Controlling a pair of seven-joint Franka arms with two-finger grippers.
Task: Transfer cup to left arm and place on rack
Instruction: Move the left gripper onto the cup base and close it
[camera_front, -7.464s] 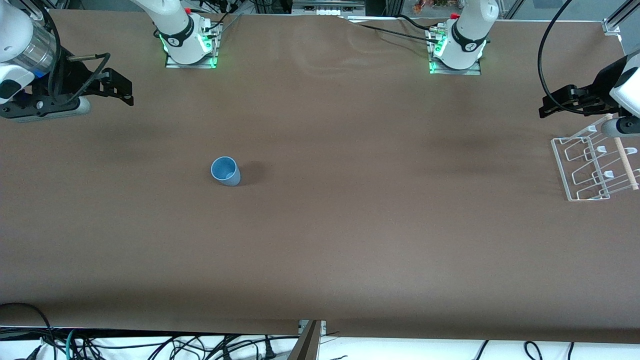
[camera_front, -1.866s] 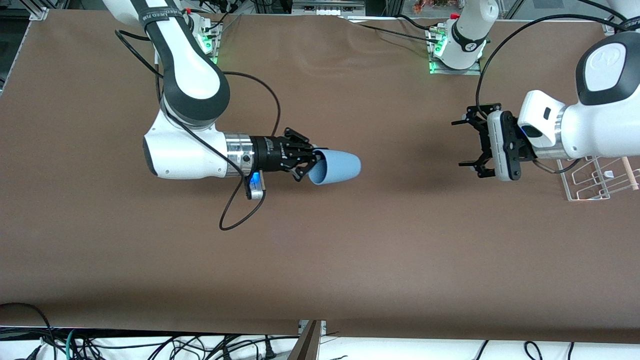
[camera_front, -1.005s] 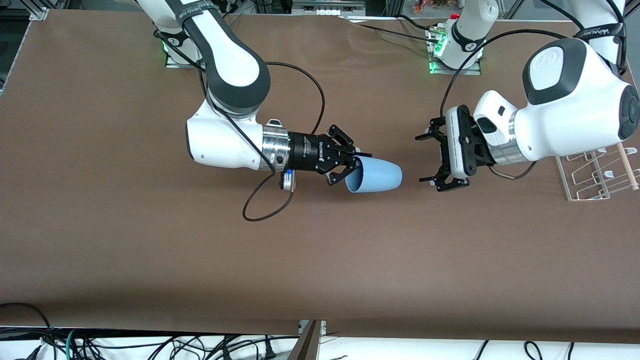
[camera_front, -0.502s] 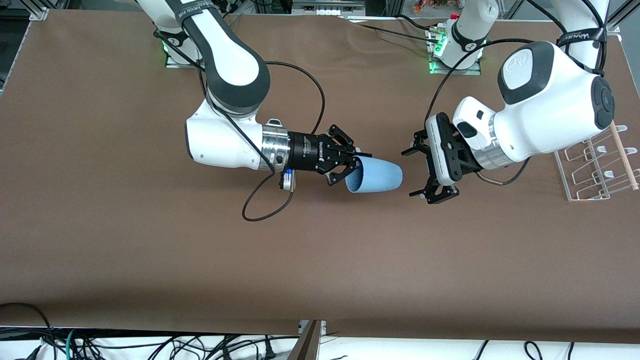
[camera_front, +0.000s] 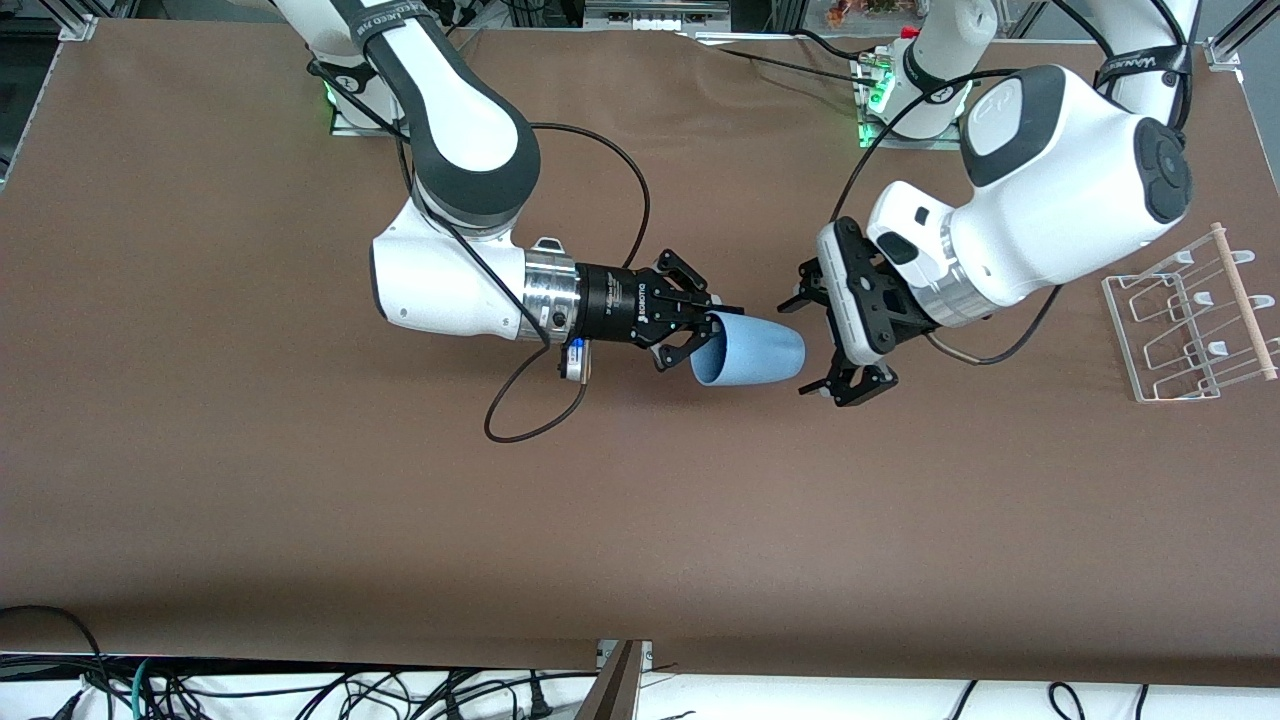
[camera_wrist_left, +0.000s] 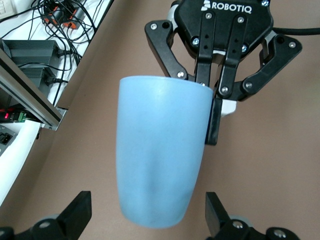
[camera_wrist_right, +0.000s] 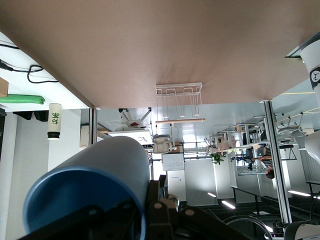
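My right gripper (camera_front: 697, 322) pinches the rim of the light-blue cup (camera_front: 750, 353), held sideways over mid-table. My left gripper (camera_front: 818, 338) gapes wide around its base, not yet clamped. Handover and the drying rack (camera_front: 1185, 330) remain.

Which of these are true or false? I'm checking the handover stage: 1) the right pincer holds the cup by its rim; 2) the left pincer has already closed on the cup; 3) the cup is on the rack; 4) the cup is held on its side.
1) True: the right pincer grips the rim of the cup.
2) False: the left pincer is open, its fingers either side of the cup's base and not touching it.
3) False: the rack sits apart toward the left arm's end of the table, with no cup on it.
4) True: it is held sideways above the table.
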